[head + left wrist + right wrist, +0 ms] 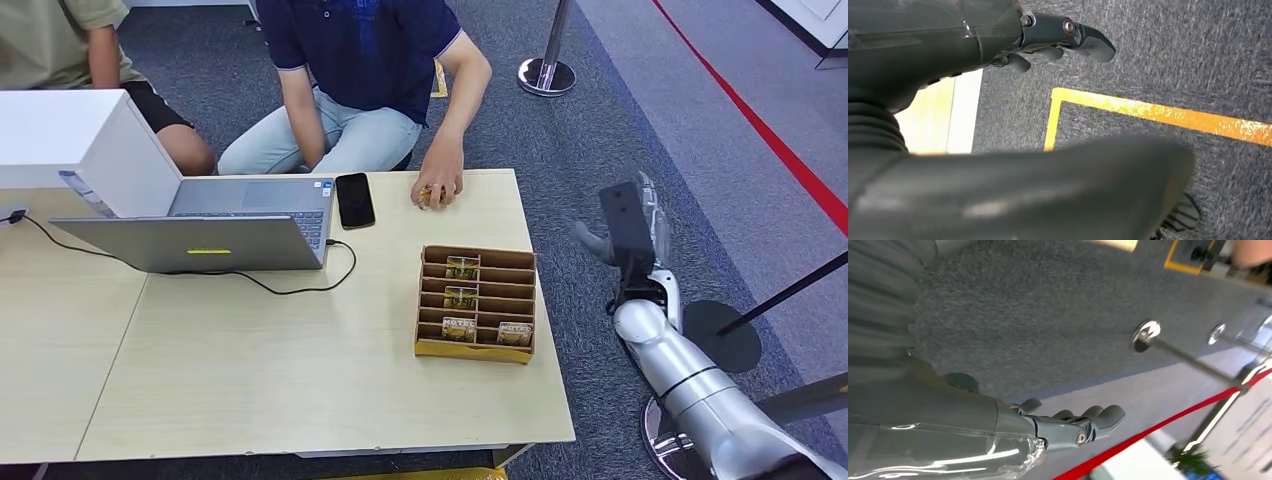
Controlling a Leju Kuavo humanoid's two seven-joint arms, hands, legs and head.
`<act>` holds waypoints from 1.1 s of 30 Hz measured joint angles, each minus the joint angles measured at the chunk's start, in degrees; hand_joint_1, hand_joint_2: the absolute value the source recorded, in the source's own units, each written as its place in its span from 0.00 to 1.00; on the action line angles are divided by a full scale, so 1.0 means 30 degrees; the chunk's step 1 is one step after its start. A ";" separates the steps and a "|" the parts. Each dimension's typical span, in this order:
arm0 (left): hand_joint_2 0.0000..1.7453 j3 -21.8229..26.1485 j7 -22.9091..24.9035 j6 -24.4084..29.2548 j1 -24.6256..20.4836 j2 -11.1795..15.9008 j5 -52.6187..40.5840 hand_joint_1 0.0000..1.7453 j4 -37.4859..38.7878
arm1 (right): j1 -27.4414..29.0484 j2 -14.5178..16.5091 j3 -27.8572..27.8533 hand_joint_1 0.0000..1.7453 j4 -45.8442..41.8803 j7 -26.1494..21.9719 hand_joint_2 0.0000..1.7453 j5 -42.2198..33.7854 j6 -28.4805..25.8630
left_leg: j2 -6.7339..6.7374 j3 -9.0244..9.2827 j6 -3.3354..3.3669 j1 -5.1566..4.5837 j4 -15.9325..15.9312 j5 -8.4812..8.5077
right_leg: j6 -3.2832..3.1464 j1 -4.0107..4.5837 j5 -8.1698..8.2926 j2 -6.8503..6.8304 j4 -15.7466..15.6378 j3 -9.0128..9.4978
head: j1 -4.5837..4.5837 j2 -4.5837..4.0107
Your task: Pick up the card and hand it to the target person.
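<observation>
**deskbot_fan:** Grey carpet all round, with a wood table [300, 380] set in the middle and a cardboard rack [476, 345] placed near its right edge. Four cards [460, 297] can be seen slotted in the rack, untouched. A laptop [200, 225] and a phone [354, 200] are parked further back. A person [365, 70] is seated behind the table, one hand [438, 185] rested on the far edge with something small under it.

**servo_sam:** So nothing's been picked yet?

**deskbot_fan:** Doesn't look like it. The right hand [640, 225] is held up off the table's right side, well apart from the rack; fingers are spread loosely and nothing is held. The left hand [1048, 40] is hung down over the carpet, fingers open, nothing gripped either. Reach, grab and handover are all left to be done.
</observation>
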 joint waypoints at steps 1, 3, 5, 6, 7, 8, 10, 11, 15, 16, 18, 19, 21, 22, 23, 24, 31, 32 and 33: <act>0.00 0.0000 -0.0027 0.0048 0.0005 0.0024 0.0066 0.00 0.0002 | 0.0409 -0.0279 -0.0411 0.00 0.0000 -0.0299 1.00 -0.0628 -0.0047 | 0.0000 0.0000 0.0001 0.0000 0.0000 -0.0003 | 0.0000 0.0000 0.0000 0.0000 -0.0001 -0.0001 | -0.0002 0.0000; 0.00 0.0002 -0.0166 0.0164 0.0011 0.0049 0.0233 0.00 0.0006 | 0.1329 -0.0778 -0.1264 0.00 0.0007 -0.0964 1.00 -0.1967 -0.0071 | -0.0001 0.0001 0.0002 0.0002 -0.0001 -0.0008 | 0.0001 0.0002 -0.0001 0.0000 -0.0002 -0.0003 | -0.0002 0.0000; 0.00 0.0005 -0.0310 0.0306 0.0014 0.0058 0.0397 0.00 0.0017 | 0.2416 -0.1188 -0.2141 0.00 0.0072 -0.1814 1.00 -0.3375 0.0014 | -0.0004 -0.0001 0.0004 0.0003 -0.0001 -0.0011 | 0.0002 0.0003 -0.0003 -0.0005 -0.0004 -0.0005 | -0.0002 0.0000; 0.00 0.0009 -0.0339 0.0361 0.0016 0.0060 0.0465 0.00 0.0033 | 0.2961 -0.1361 -0.2578 0.00 0.0178 -0.2334 1.00 -0.4029 0.0105 | -0.0006 -0.0005 0.0003 0.0003 -0.0002 -0.0014 | 0.0003 0.0003 -0.0004 -0.0006 -0.0004 -0.0005 | -0.0004 0.0000; 0.00 0.0011 -0.0343 0.0410 0.0018 0.0062 0.0519 0.00 0.0055 | 0.3472 -0.1499 -0.3004 0.00 0.0365 -0.2912 1.00 -0.4657 0.0244 | -0.0007 -0.0007 0.0002 0.0003 -0.0003 -0.0017 | 0.0003 0.0003 -0.0005 -0.0006 -0.0004 -0.0007 | -0.0002 0.0000; 0.00 0.0013 -0.0341 0.0450 0.0020 0.0073 0.0568 0.00 0.0077 | 0.3944 -0.1601 -0.3445 0.00 0.0659 -0.3538 1.00 -0.5333 0.0455 | -0.0006 -0.0007 0.0001 0.0003 -0.0004 -0.0020 | 0.0003 0.0003 -0.0005 -0.0003 -0.0004 -0.0010 | 0.0000 0.0000; 0.00 0.0016 -0.0339 0.0534 0.0020 0.0111 0.0652 0.00 0.0098 | 0.4752 -0.1689 -0.4373 0.00 0.1572 -0.4806 1.00 -0.6985 0.1160 | -0.0004 -0.0005 -0.0003 0.0003 -0.0005 -0.0026 | 0.0003 0.0003 -0.0005 0.0000 -0.0005 -0.0016 | 0.0000 0.0000; 0.00 0.0018 -0.0339 0.0572 0.0019 0.0135 0.0679 0.00 0.0100 | 0.5096 -0.1692 -0.4855 0.00 0.2196 -0.5453 1.00 -0.7939 0.1666 | -0.0003 -0.0006 -0.0005 0.0003 -0.0005 -0.0028 | 0.0004 0.0003 -0.0006 0.0002 -0.0006 -0.0020 | 0.0000 0.0000; 0.00 0.0022 -0.0333 0.0661 0.0028 0.0189 0.0778 0.00 0.0106 | 0.5951 -0.1521 -0.6461 0.00 0.5407 -0.7566 1.00 -1.0750 0.3597 | -0.0003 -0.0013 -0.0011 0.0002 -0.0006 -0.0032 | 0.0005 0.0001 -0.0007 0.0001 -0.0008 -0.0025 | 0.0002 0.0000; 0.00 0.0022 -0.0332 0.0672 0.0030 0.0200 0.0792 0.00 0.0108 | 0.6088 -0.1448 -0.6741 0.00 0.6164 -0.7846 1.00 -1.1110 0.3884 | 0.0002 -0.0010 -0.0015 0.0003 -0.0006 -0.0034 | 0.0005 0.0002 -0.0007 0.0007 -0.0008 -0.0028 | 0.0000 0.0000; 0.00 0.0022 -0.0328 0.0692 0.0017 0.0211 0.0814 0.00 0.0108 | 0.6356 -0.1273 -0.7211 0.00 0.7491 -0.8107 1.00 -1.1669 0.4316 | 0.0016 0.0002 -0.0025 0.0005 -0.0007 -0.0043 | 0.0003 0.0004 -0.0009 0.0026 -0.0009 -0.0033 | -0.0004 0.0000; 0.00 0.0022 -0.0326 0.0703 0.0009 0.0213 0.0832 0.00 0.0108 | 0.6499 -0.1142 -0.7487 0.00 0.8274 -0.8116 1.00 -1.1993 0.4527 | 0.0018 0.0006 -0.0027 0.0007 -0.0006 -0.0047 | 0.0004 0.0006 -0.0014 0.0029 -0.0009 -0.0031 | -0.0002 0.0000; 0.00 0.0025 -0.0324 0.0734 0.0013 0.0213 0.0896 0.00 0.0107 | 0.6840 -0.0790 -0.8081 0.00 0.9998 -0.8003 1.00 -1.2637 0.4923 | 0.0006 -0.0002 -0.0025 0.0010 -0.0008 -0.0051 | 0.0003 0.0010 -0.0025 0.0016 -0.0009 -0.0023 | 0.0004 0.0000; 0.00 0.0027 -0.0326 0.0760 0.0024 0.0213 0.0925 0.00 0.0107 | 0.7066 -0.0588 -0.8352 0.00 1.0792 -0.7871 0.75 -1.2941 0.5109 | 0.0000 -0.0008 -0.0023 0.0010 -0.0009 -0.0054 | 0.0003 0.0010 -0.0029 0.0005 -0.0007 -0.0023 | 0.0006 0.0000; 0.00 0.0029 -0.0330 0.0796 0.0032 0.0213 0.0945 0.00 0.0107 | 0.7293 -0.0386 -0.8573 0.00 1.1439 -0.7691 0.50 -1.3198 0.5284 | 0.0002 -0.0010 -0.0022 0.0011 -0.0011 -0.0058 | 0.0000 0.0011 -0.0030 0.0005 -0.0006 -0.0026 | 0.0000 0.0000; 0.00 0.0029 -0.0332 0.0842 0.0032 0.0213 0.0953 0.00 0.0108 | 0.7512 -0.0182 -0.8760 0.00 1.1976 -0.7459 0.25 -1.3424 0.5433 | 0.0013 -0.0008 -0.0024 0.0014 -0.0013 -0.0065 | -0.0002 0.0013 -0.0032 0.0017 -0.0005 -0.0029 | 0.0000 0.0000; 0.00 0.0029 -0.0130 0.1160 -0.0006 0.0186 0.0965 0.00 0.0108 | 0.8283 0.1517 -0.9700 0.00 1.5123 -0.4577 0.00 -1.3956 0.5887 | 0.0056 0.0005 -0.0032 0.0029 -0.0017 -0.0082 | -0.0008 0.0027 -0.0035 0.0092 -0.0004 -0.0032 | 0.0000 0.0000; 0.00 0.0029 -0.0071 0.1208 -0.0013 0.0186 0.0963 0.00 0.0108 | 0.8296 0.1733 -0.9736 0.00 1.5414 -0.4003 0.00 -1.3956 0.5874 | 0.0060 0.0008 -0.0032 0.0030 -0.0017 -0.0082 | -0.0008 0.0028 -0.0035 0.0097 -0.0005 -0.0031 | 0.0000 0.0000; 0.00 0.0029 -0.0038 0.1230 -0.0018 0.0184 0.0963 0.00 0.0108 | 0.8301 0.1839 -0.9747 0.00 1.5557 -0.3708 0.00 -1.3953 0.5860 | 0.0063 0.0010 -0.0032 0.0030 -0.0017 -0.0082 | -0.0008 0.0028 -0.0034 0.0098 -0.0005 -0.0030 | -0.0001 0.0000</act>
